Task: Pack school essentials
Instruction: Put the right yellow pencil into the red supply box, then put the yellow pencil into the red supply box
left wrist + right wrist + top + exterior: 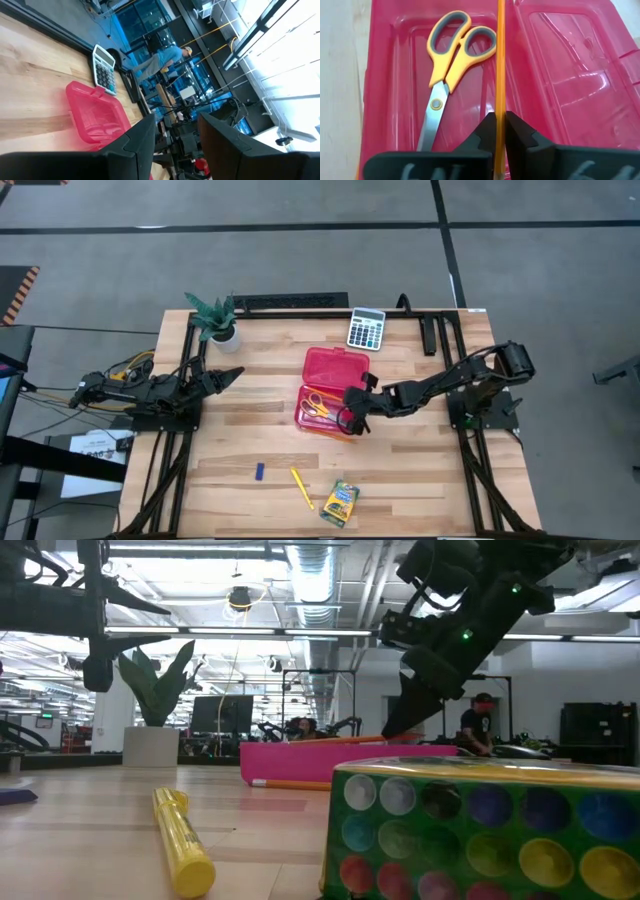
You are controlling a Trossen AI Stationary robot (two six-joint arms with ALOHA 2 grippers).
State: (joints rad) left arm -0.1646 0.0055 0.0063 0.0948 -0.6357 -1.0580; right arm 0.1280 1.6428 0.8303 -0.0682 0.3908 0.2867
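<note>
Your right pincer (499, 131) hangs over the open red case (328, 394), mid-tabletop, clenched on a thin orange pencil (499, 60); in the right wrist view the pencil runs straight out from between the fingers and alongside the ridge between the case's two halves

The yellow-handled scissors (449, 72) lie flat inside one half of the case, blades closed, grey-lined loops just beside the pencil's line; whether the pencil touches the case there, you cannot tell

In the low view another orange pencil (290, 784) lies on the tabletop (250, 440) against the case's near wall

Your left pincer (228, 375) waits well apart at the left side, near the potted plant (215, 318), fingers parted and holding nothing

Near the front edge, all outside the case:
- small blue piece (259, 472), left of the others
- yellow stick (302, 487), lying at a slant
- crayon box (339, 502), just beside the stick

Grey calculator (366, 329) sits at the far edge, beyond the case's lid

A person in a blue top (161, 59) shows in the room behind, through the left wrist view
</note>
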